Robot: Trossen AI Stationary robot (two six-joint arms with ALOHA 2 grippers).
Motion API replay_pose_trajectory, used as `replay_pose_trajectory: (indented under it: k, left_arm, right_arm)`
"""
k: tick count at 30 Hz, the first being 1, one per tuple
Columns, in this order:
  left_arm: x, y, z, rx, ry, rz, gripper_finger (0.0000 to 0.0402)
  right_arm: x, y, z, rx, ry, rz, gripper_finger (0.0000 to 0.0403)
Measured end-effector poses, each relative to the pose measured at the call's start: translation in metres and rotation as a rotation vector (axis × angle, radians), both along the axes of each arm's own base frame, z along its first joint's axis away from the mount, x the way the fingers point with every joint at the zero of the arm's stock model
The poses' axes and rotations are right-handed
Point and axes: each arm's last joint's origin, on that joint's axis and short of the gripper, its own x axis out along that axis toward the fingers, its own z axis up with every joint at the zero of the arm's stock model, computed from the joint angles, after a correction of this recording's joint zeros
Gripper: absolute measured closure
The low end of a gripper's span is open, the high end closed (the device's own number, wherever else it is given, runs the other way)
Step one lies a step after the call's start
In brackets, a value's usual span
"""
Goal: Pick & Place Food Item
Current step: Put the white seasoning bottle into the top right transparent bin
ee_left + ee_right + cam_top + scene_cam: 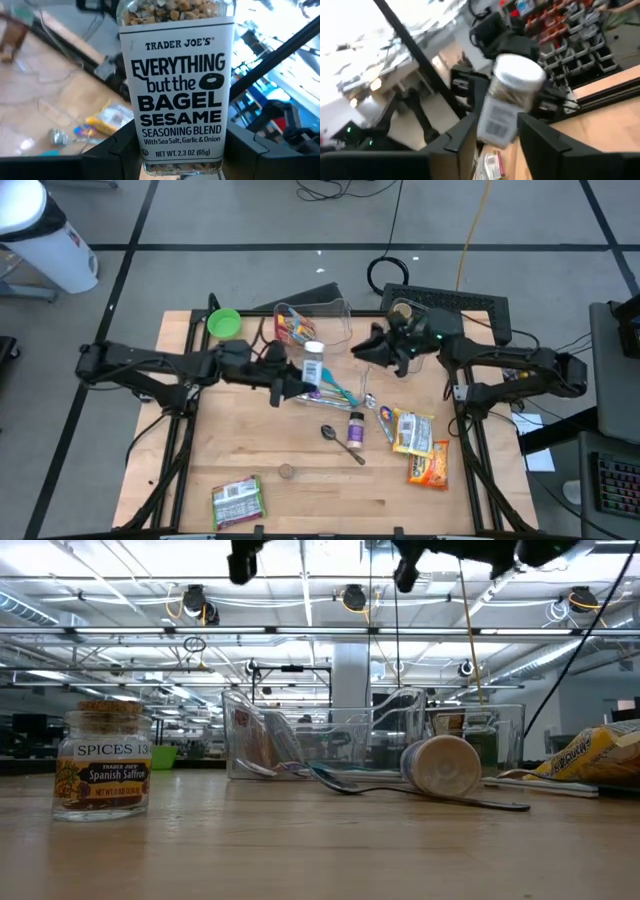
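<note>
A seasoning jar (313, 368) with a white label and white cap (313, 348) hangs high above the table's middle, with my left gripper (303, 387) shut on it. The left wrist view shows its label (180, 100) head-on. My right gripper (368, 353) stands open just to the jar's right, level with it and apart from it. In the right wrist view the jar (507, 102) shows beyond that gripper's spread fingers. In the low view both grippers show only at the top edge. My left gripper pinches the jar's lower body (150, 159), near its base, between its two fingers (117, 147), which lie level and come from the table's left side. The jar is lifted clear of the table. It is tilted, with its cap toward the far edge.
A clear bin (312, 320) with packets stands at the far middle, a green bowl (222, 323) at the far left. On the table lie a spoon (340, 442), a small spice jar (356, 428), snack packets (420, 448), a green packet (238, 500) and teal utensils (338, 390).
</note>
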Motion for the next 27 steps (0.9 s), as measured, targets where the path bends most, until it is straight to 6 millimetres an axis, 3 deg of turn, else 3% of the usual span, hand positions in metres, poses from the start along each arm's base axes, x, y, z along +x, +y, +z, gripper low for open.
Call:
replay_pose_trajectory:
  k: [8,14,19,27]
  left_arm:
    - [0.009,0.003,-0.007,-0.059,0.025,-0.079,0.0197]
    - [0.009,-0.003,-0.009,-0.094,0.046,-0.119,0.0197]
    - [0.009,-0.003,-0.01,-0.097,0.061,-0.117,0.0197]
    - [0.009,-0.003,-0.01,-0.1,0.061,-0.116,0.0197]
  right_arm:
    - [0.022,-0.013,0.039,-0.085,0.107,0.128,0.0214]
    - [0.034,-0.035,0.06,0.01,0.157,0.3,0.0164]
    - [0.055,-0.045,0.046,0.117,0.262,0.499,0.0129]
    - [0.076,-0.057,0.02,0.153,0.313,0.514,0.0098]
